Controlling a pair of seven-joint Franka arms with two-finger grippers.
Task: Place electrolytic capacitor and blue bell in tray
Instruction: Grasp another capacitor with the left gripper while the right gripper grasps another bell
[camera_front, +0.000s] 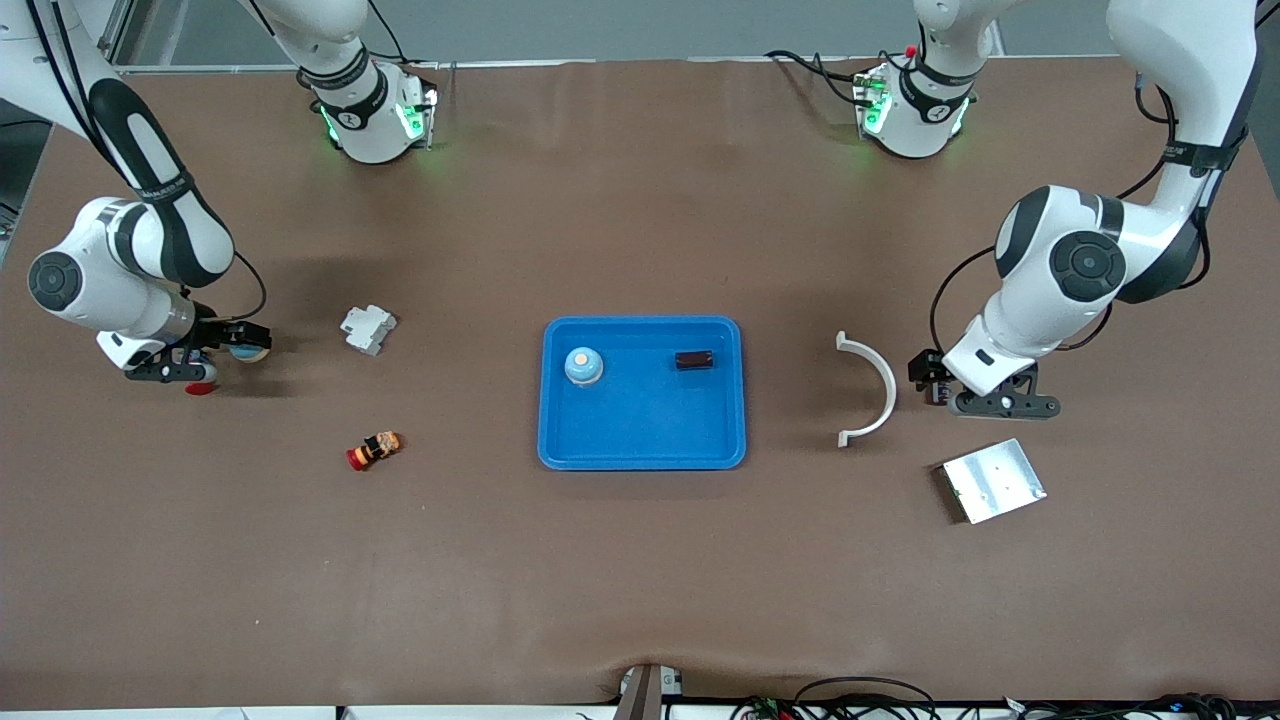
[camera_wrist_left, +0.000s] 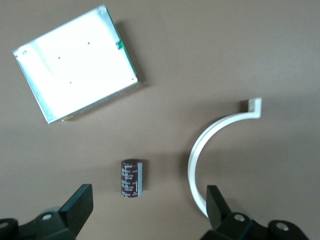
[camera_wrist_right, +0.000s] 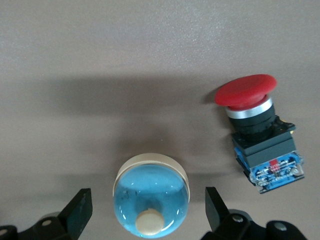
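Two arms hung over the table, one toward each end, both with jaws apart and holding nothing.

At the centre of the front view lay the tray (camera_front: 560, 440). In it sat a blue bell (camera_front: 583, 365), in the upper part toward the right arm's end, and an electrolytic capacitor (camera_front: 694, 360), lying on its side in the upper part toward the left arm's end. The two were well apart.

The right gripper (camera_front: 190, 362) (camera_wrist_right: 147, 205) was down at its own end of the table, at mid-height in the frame. Its wrist view showed a second blue bell (camera_front: 247, 347) (camera_wrist_right: 151, 200) standing on the brown table between the spread fingers (camera_wrist_right: 80, 212), with a gap on each side. A red push button (camera_front: 200, 388) (camera_wrist_right: 250, 100) lay on its side near that bell.

The left gripper (camera_front: 1005, 404) (camera_wrist_left: 150, 205) was raised at its end. Its wrist view showed a second capacitor (camera_wrist_left: 132, 178) lying on the table in line with the open gap, clear of both fingers (camera_wrist_left: 80, 205). A white curved bracket (camera_front: 870, 390) (camera_wrist_left: 210, 145) lay just beside that gripper, toward the tray, and a silver plate (camera_front: 993, 480) (camera_wrist_left: 75, 62) lay nearer the front camera.

Between the right gripper and the tray were a white plastic block (camera_front: 368, 328) and, lower in the frame, a small red and orange part (camera_front: 374, 450).
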